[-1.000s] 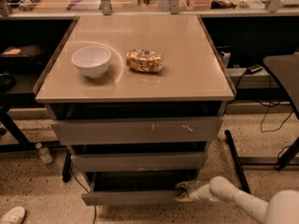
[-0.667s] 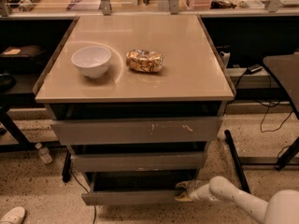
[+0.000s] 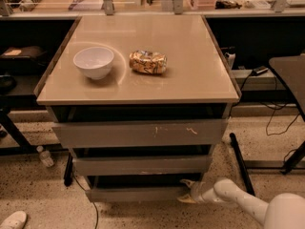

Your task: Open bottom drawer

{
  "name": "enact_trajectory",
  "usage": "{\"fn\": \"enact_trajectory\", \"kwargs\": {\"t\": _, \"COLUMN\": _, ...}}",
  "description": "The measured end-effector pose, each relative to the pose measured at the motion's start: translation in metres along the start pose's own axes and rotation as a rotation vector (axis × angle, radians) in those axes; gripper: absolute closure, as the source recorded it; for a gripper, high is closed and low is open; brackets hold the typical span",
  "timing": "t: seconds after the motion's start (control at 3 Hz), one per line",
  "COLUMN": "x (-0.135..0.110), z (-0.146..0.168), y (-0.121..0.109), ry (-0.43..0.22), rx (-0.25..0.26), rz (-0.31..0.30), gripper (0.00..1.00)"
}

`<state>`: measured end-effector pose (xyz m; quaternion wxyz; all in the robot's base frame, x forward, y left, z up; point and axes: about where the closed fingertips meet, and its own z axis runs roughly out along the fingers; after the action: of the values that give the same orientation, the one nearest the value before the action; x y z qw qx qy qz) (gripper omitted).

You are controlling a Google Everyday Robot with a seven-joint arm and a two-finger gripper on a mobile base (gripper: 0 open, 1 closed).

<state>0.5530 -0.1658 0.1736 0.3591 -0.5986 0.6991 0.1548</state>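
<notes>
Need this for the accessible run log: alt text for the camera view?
The robot's gripper is down near the floor at the right end of the bottom drawer, the slimmest of three grey drawers in a cabinet with a beige top. On the top sit a white bowl and, to its right, a crumpled snack bag.

Bottom drawer (image 3: 136, 194) slim, grey, slightly out; gripper (image 3: 187, 192) at right corner.

The white arm (image 3: 248, 205) reaches in low from the lower right, well beneath the front-right corner of the desk (image 3: 190, 66), its forearm rising leftward to a bent wrist (image 3: 223, 189), and the pale gripper (image 3: 189, 192) points left below the desk's front edge, close to the floor.
</notes>
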Motion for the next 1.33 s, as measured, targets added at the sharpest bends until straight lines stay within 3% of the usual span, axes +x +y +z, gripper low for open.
{"fn": "enact_trajectory", "kwargs": {"t": 0.33, "x": 0.0148, "z": -0.0043, "y": 0.0008, "ry": -0.010, "rx": -0.019, "rz": 0.048, "gripper": 0.60}}
{"fn": "enact_trajectory", "kwargs": {"t": 0.67, "x": 0.0087, "z": -0.0084, "y": -0.0008, "ry": -0.010, "rx": -0.019, "rz": 0.048, "gripper": 0.85}}
{"fn": "enact_trajectory", "kwargs": {"t": 1.0, "x": 0.0122, "z": -0.0126, "y": 0.0025, "ry": -0.011, "rx": -0.018, "rz": 0.058, "gripper": 1.00}}
{"fn": "enact_trajectory", "kwargs": {"t": 1.33, "x": 0.0100, "z": -0.0129, "y": 0.0028, "ry": -0.011, "rx": -0.018, "rz": 0.058, "gripper": 1.00}}
